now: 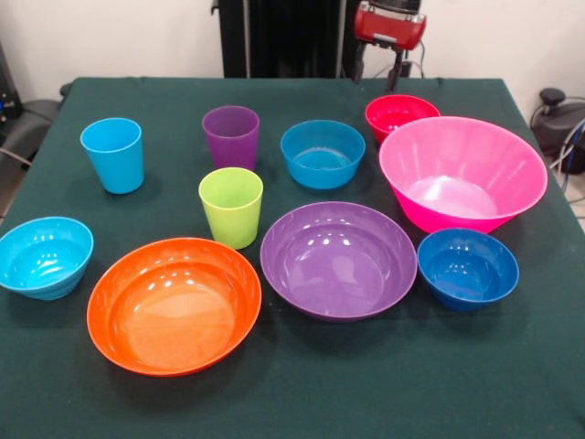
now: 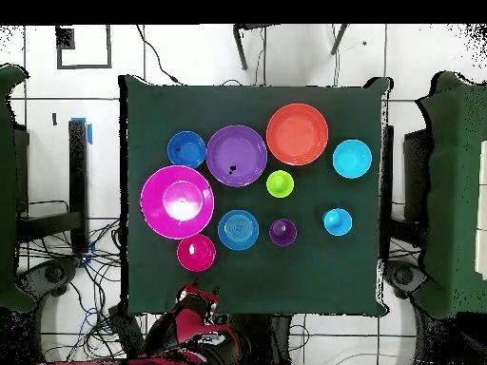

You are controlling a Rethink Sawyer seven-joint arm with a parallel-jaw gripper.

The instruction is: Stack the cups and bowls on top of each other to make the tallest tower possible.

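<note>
While nothing is stacked yet, every piece sits alone on the green tabletop [image 1: 512, 384], and my claw [image 1: 393, 71] hangs drawn back at the rim — it is open.

Closest to my claw is the red bowl [image 1: 400, 113], touching or just beside the big pink bowl [image 1: 462, 174]. A little further out stand the blue bowl [image 1: 322, 153] and the purple cup [image 1: 230, 135], with the light blue cup [image 1: 112, 154] off to the side. Beyond those come the lime green cup [image 1: 230, 207], the wide purple bowl [image 1: 338, 259] and the dark blue bowl [image 1: 467, 267]. Farthest away lie the orange bowl [image 1: 174, 305] and the cyan bowl [image 1: 44, 257].

My worry is the crowding: reaching for the red bowl, I could knock the pink one. These glossy rims may slip from a pinch — and a cup placed off-centre would likely topple any tower.
</note>
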